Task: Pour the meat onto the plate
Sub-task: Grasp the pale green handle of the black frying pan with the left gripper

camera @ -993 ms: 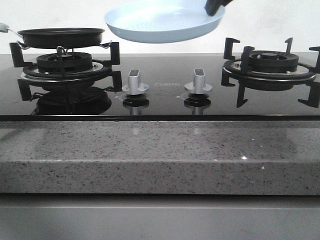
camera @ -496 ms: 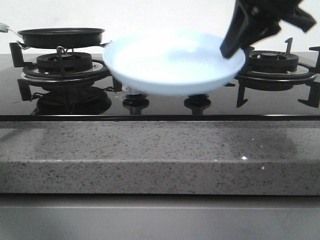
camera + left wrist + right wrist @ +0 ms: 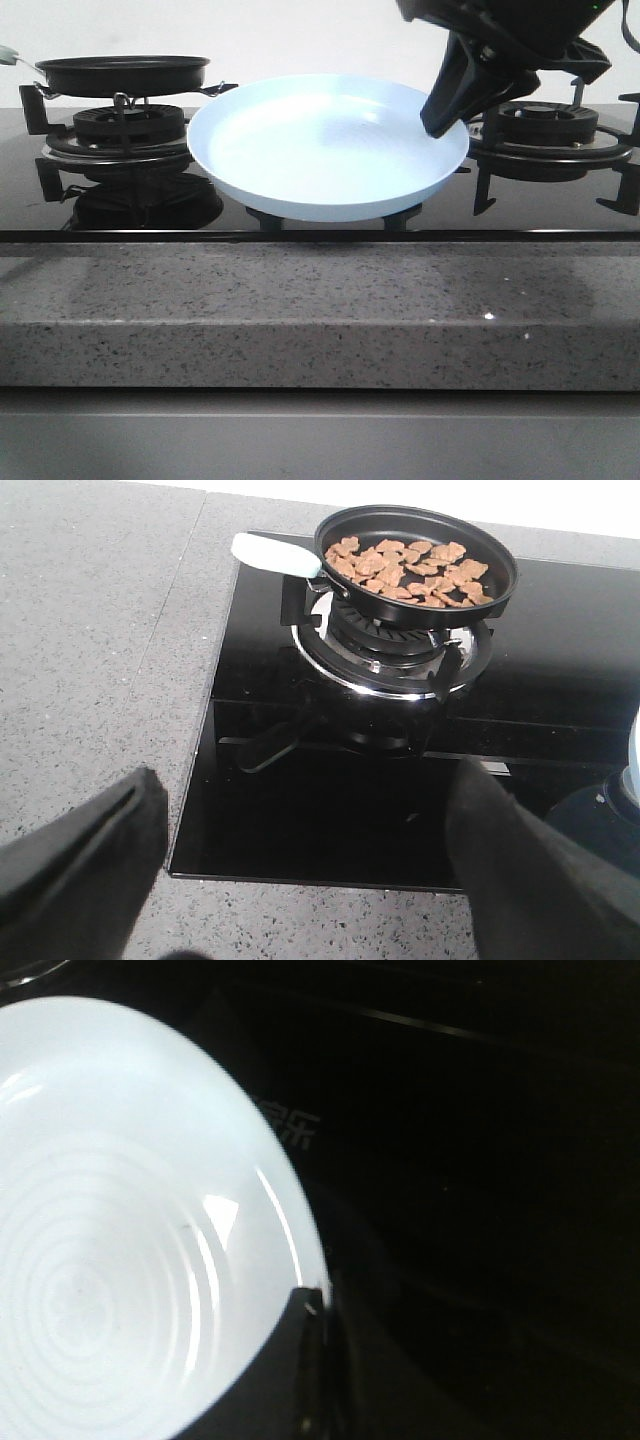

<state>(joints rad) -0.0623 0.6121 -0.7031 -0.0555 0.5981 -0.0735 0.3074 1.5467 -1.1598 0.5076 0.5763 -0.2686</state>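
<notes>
plate (image 3: 320, 150): pale light blue, glossy; faint concentric rings on the inner floor
meat (image 3: 410, 565): reddish-brown pieces
frying pan (image 3: 415, 540): black, inside and out
pan handle (image 3: 275, 555): pale mint-blue
hob glass (image 3: 330, 800): glossy black, mirrors the burner
pan supports (image 3: 545, 140): matte black
countertop (image 3: 300, 310): grey, fine dark speckle
right gripper (image 3: 440, 115): black
left gripper fingers (image 3: 530, 880): black
wall (image 3: 300, 30): off-white, plain

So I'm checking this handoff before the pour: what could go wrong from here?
The right gripper pinches the plate only at its rim, so it could tilt or slip. The plate hangs low over the stove knobs and might knock them. The meat fills the frying pan, so pieces could spill past the plate.
</notes>
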